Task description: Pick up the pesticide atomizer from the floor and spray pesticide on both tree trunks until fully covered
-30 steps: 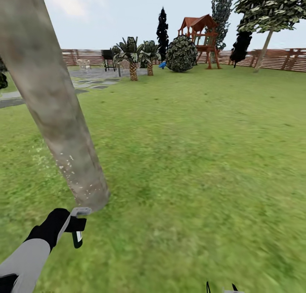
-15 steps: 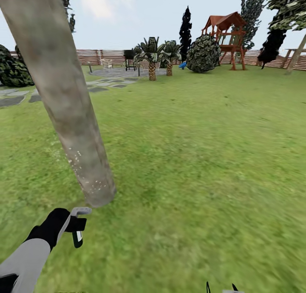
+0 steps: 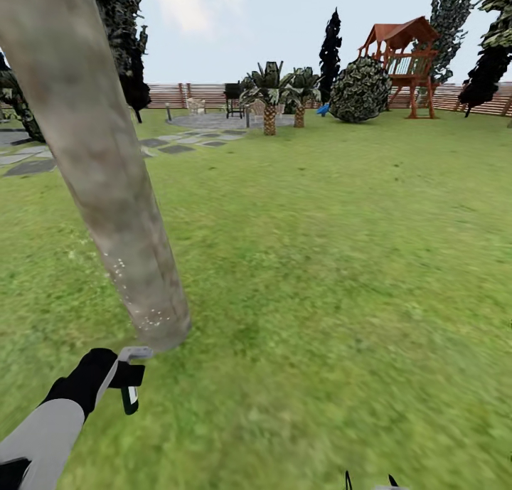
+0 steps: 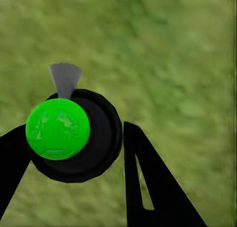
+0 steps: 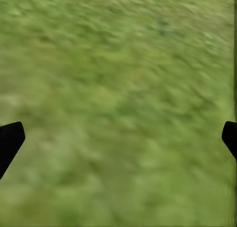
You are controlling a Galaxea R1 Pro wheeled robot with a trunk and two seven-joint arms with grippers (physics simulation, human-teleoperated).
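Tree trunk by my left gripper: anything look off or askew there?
The tree trunk leans rather than standing upright, and pale pesticide specks dot just its lower part. The left gripper holds the spray bottle just below its trigger head. Nothing looks damaged.

Tree trunk point(image 3: 107, 184): smooth, matt bark, blotchy grey-beige, its lower part flecked with fine whitish specks of pesticide point(image 3: 146, 312). Floor point(image 3: 341, 262): mottled green grass, soft and matt, blurred in both wrist views. Pesticide atomizer point(image 3: 129, 376): matt black body resembling plastic, with a dull grey trigger head; in the left wrist view its round black top point(image 4: 74, 135) carries a glossy bright-green sphere point(image 4: 58, 129). Left pincer point(image 4: 74, 177): flat, matt black fingers point(image 4: 148, 187). Left arm point(image 3: 43, 433): smooth pale-grey shell with a black wrist section. Fence point(image 3: 192, 94): brown horizontal wooden slats. Play tower point(image 3: 402, 56): reddish-brown wood. Stepping stones point(image 3: 32, 166): flat, dull grey.
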